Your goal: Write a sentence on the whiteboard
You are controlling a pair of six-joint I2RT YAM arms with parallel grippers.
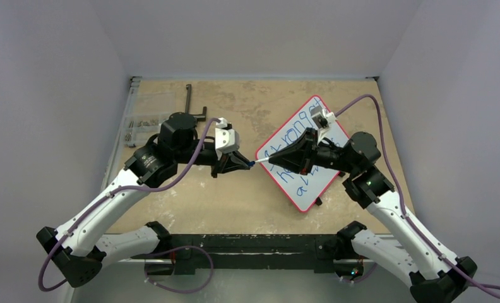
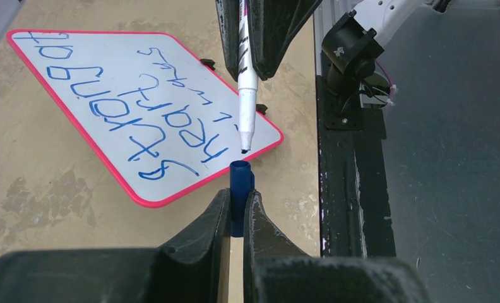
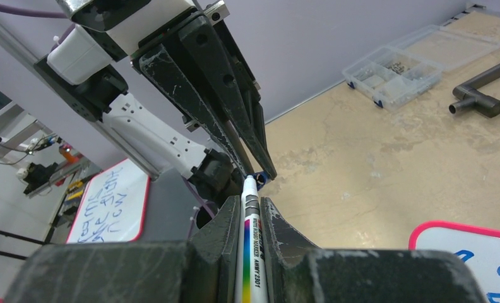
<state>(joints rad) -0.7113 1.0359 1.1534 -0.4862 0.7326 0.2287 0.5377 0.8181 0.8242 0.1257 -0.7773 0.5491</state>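
Observation:
The whiteboard (image 1: 320, 183) lies tilted on the table at centre right, its red-pink frame showing. The blue sentence (image 1: 295, 129) runs in slanted lines and is partly hidden by my right arm. It has a word like "hearts" in the left wrist view (image 2: 127, 107), on the whiteboard (image 2: 102, 47). My left gripper (image 1: 247, 163) is shut on a blue marker cap (image 2: 241, 183), open end sideways. My right gripper (image 1: 273, 159) is shut on a white marker (image 3: 250, 246). The marker (image 2: 247, 107) points its tip at the cap, a small gap apart, just left of the board's corner.
A clear plastic parts box (image 1: 140, 129) and a black L-shaped metal bar (image 1: 194, 107) lie at the back left. A black rail (image 1: 235, 243) runs along the near edge. Grey walls enclose the table. Another written whiteboard (image 3: 112, 202) stands outside, far behind.

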